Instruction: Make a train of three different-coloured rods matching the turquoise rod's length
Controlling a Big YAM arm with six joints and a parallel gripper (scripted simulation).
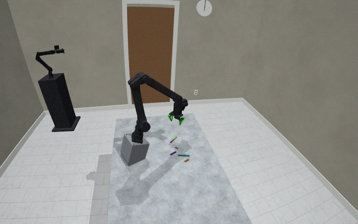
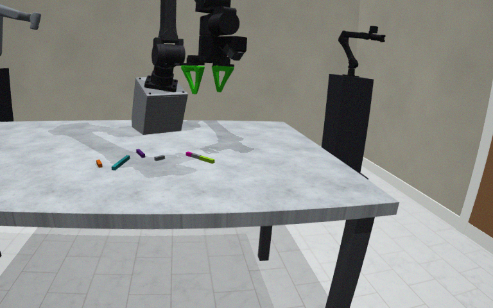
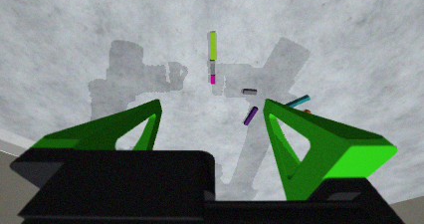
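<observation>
My gripper (image 1: 175, 122) (image 2: 207, 92) (image 3: 212, 105) hangs well above the table, fingers wide open, holding nothing; magenta (image 1: 171, 141) (image 2: 189, 154) (image 3: 213, 80), middle grey (image 1: 173, 139) (image 2: 196, 156) (image 3: 212, 68) and lime (image 1: 175, 137) (image 2: 207, 159) (image 3: 213, 45) lie end to end on it; train apparently complete; nearest spare grey (image 1: 176, 147) (image 2: 159, 157) (image 3: 249, 92) lies apart.

Wide lane one side, clutter on the other

Bare tabletop (image 1: 164, 191) (image 2: 241, 187) (image 3: 65, 15) stretches beyond the lime rod (image 1: 175, 137) (image 2: 206, 159) (image 3: 213, 46) toward the near edge in the exterior view; air separates the open gripper (image 1: 175, 121) (image 2: 207, 92) (image 3: 212, 105) from every rod; a gap runs between the magenta rod (image 1: 171, 141) (image 2: 189, 154) (image 3: 213, 80) and the loose grey rod (image 1: 176, 147) (image 2: 159, 157) (image 3: 250, 92); the purple rod (image 1: 173, 153) (image 2: 140, 153) (image 3: 251, 115), turquoise rod (image 1: 183, 155) (image 2: 120, 162) (image 3: 299, 102) and orange rod (image 1: 186, 160) (image 2: 99, 163) (image 3: 308, 112) crowd the other side; the grey mounting block (image 1: 139, 152) (image 2: 165, 113) blocks passage behind.
</observation>
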